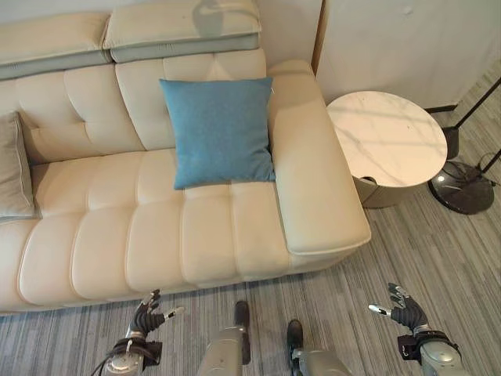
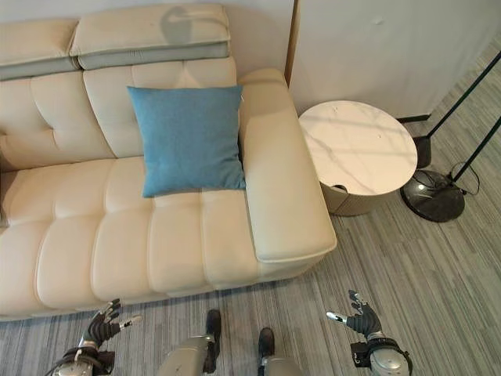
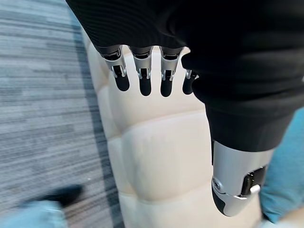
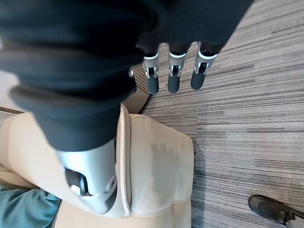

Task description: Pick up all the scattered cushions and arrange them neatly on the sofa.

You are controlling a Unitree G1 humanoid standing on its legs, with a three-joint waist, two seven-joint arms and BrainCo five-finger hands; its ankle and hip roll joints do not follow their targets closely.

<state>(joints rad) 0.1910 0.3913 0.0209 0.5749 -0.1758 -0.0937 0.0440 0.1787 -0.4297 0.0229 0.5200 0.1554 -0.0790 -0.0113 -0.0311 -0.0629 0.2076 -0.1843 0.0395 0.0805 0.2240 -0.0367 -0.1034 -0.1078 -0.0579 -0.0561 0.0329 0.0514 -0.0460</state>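
Ahead of both hands: blue cushion (image 1: 219, 131) leaning upright on sofa (image 1: 156, 235) backrest, touching armrest, well apart from either. L hand (image 1: 147, 317) & R hand (image 1: 403, 307) hovering over floor (image 1: 423, 251), fingers relaxed, holding nothing. Grey cushion (image 1: 12, 168) lying far beyond L hand.

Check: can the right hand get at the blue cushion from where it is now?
Probably not without moving closer. The right hand is open over the floor beyond the sofa's armrest, which lies between it and the blue cushion leaning on the backrest.
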